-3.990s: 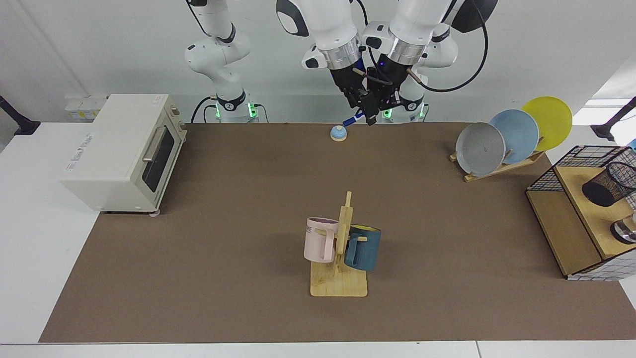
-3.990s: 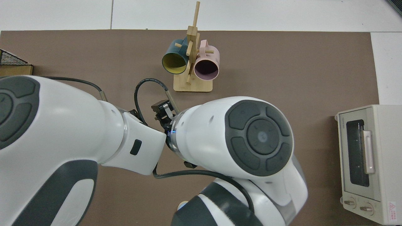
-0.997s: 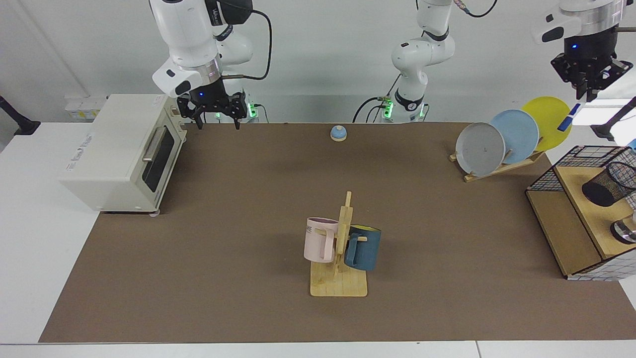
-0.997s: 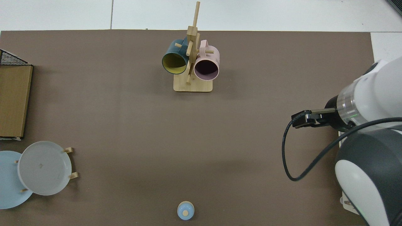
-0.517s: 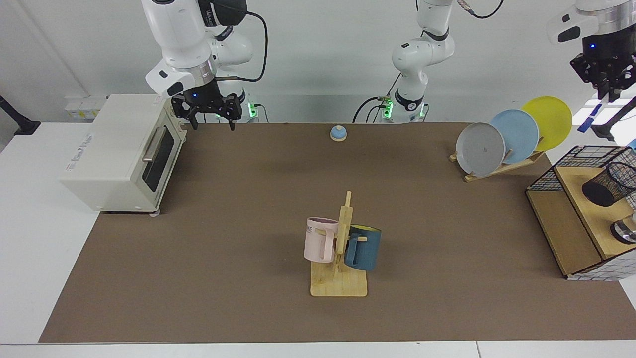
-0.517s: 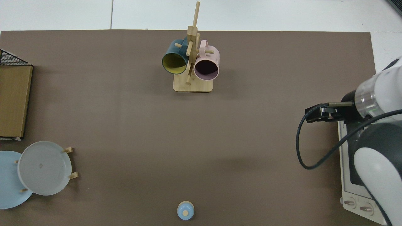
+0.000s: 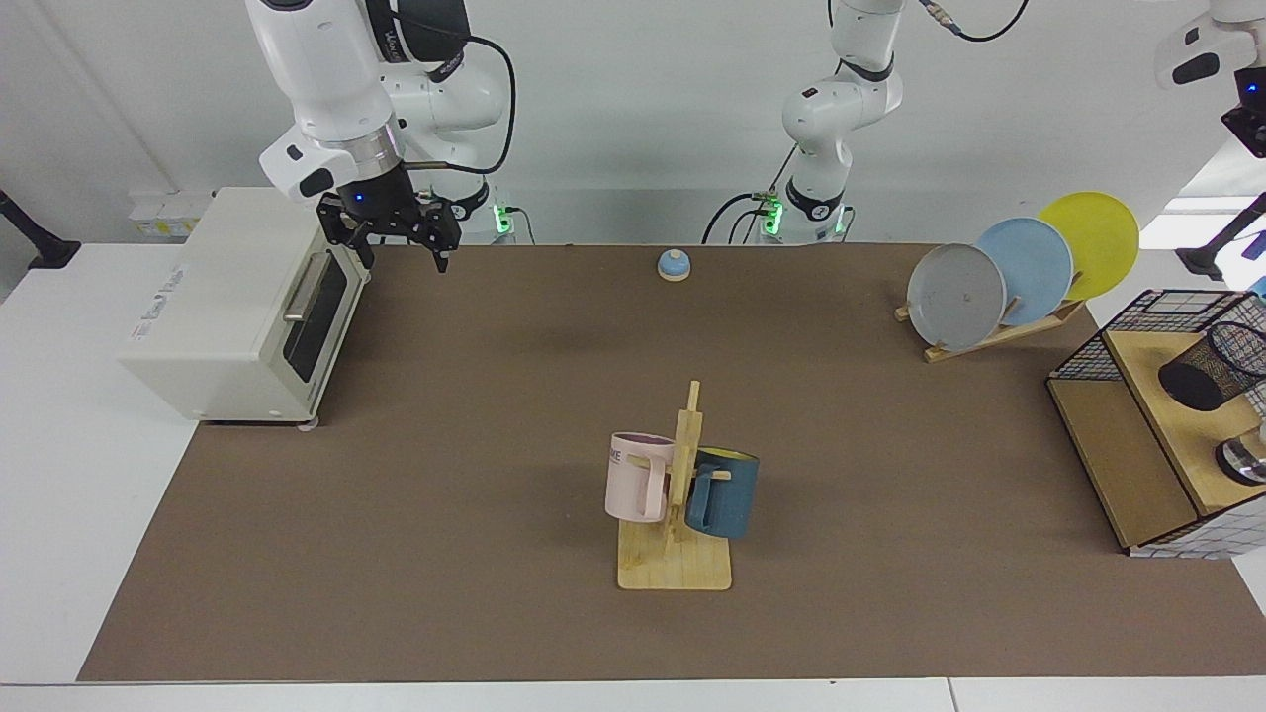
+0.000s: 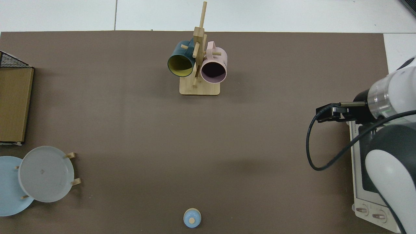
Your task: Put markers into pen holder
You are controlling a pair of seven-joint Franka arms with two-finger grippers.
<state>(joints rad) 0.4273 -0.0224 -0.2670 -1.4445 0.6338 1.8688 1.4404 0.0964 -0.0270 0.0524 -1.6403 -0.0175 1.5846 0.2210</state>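
1. Brown mat (image 7: 475,415) covers the white table (image 7: 59,475); pale wall behind.
2. Right gripper (image 7: 392,235) hangs beside the toaster oven (image 7: 242,297), fingers spread, empty.
3. Left gripper is mostly out of frame; likely holding the marker.
4. Pen holder (image 7: 1215,368) stands upright on the wooden shelf (image 7: 1137,445). Marker only partly visible.

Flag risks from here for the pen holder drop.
1. The left claw is cut off by the facing view's edge and the marker shows only partly, so the grip cannot be checked.
2. The pen holder stands upright on the wooden shelf; a drop from above could miss it.
3. The right claw hangs open close to the toaster oven and might clip it.
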